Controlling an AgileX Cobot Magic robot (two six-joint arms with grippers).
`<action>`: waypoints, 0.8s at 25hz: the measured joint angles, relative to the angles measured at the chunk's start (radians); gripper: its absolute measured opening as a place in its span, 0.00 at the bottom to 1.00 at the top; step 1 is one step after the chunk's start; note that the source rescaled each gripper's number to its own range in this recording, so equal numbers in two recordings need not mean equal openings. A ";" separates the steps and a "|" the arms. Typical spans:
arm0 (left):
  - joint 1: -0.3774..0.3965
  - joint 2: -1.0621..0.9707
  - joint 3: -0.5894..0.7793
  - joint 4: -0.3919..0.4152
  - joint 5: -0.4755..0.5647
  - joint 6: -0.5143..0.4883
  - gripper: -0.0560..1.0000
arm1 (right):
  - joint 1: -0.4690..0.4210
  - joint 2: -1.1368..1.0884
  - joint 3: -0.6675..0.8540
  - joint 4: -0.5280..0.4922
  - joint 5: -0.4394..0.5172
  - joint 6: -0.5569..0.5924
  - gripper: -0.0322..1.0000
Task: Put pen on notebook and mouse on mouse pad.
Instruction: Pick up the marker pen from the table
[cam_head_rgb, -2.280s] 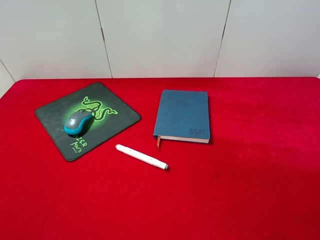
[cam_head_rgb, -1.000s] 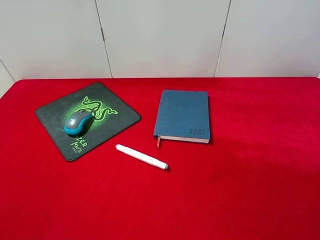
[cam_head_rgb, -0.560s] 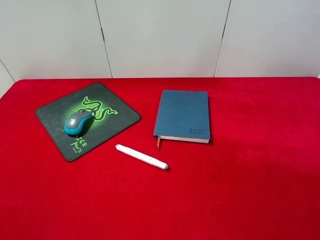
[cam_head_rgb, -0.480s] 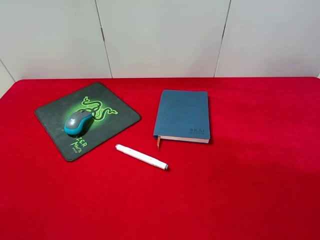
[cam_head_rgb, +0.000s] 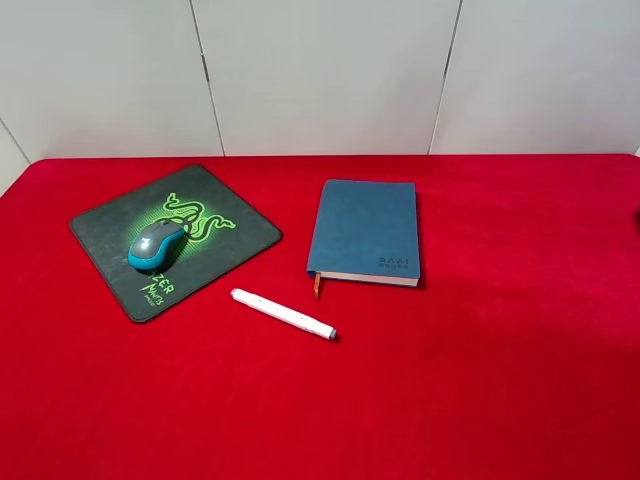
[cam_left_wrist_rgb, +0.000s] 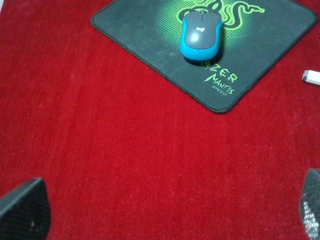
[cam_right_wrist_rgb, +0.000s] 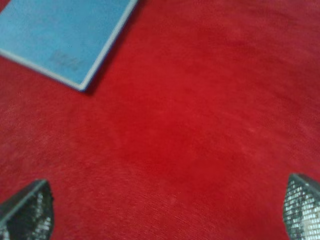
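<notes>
The grey and teal mouse (cam_head_rgb: 157, 245) (cam_left_wrist_rgb: 201, 36) sits on the black mouse pad (cam_head_rgb: 105, 235) (cam_left_wrist_rgb: 145, 25), partly over the green logo. In front of the pad and notebook, the white pen (cam_head_rgb: 283, 313) lies slanted on the red cloth; only its end (cam_left_wrist_rgb: 311, 76) shows in the left wrist view. The blue notebook (cam_head_rgb: 366, 230) (cam_right_wrist_rgb: 60, 35) lies closed to the right of the pad, with nothing on it. My left gripper (cam_left_wrist_rgb: 167, 215) stands open over bare cloth, short of the pad. My right gripper (cam_right_wrist_rgb: 165, 210) is open above the cloth beside the notebook's corner.
A red cloth (cam_head_rgb: 480, 380) covers the whole table, and pale wall panels (cam_head_rgb: 320, 70) stand behind it. A small dark sliver (cam_head_rgb: 637, 210) shows at the right edge of the high view. The right wrist view is blurred.
The mouse, pad, pen and notebook have not moved. A small dark sliver has appeared at the right edge of the high view.
</notes>
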 joint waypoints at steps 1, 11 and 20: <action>0.000 0.000 0.000 0.000 0.000 0.000 1.00 | 0.039 0.050 -0.011 0.001 -0.009 -0.009 1.00; 0.000 0.000 0.000 0.000 0.000 0.000 1.00 | 0.318 0.447 -0.106 0.001 -0.165 -0.083 1.00; 0.000 0.000 0.000 0.000 0.000 0.000 1.00 | 0.549 0.765 -0.260 0.001 -0.192 -0.097 1.00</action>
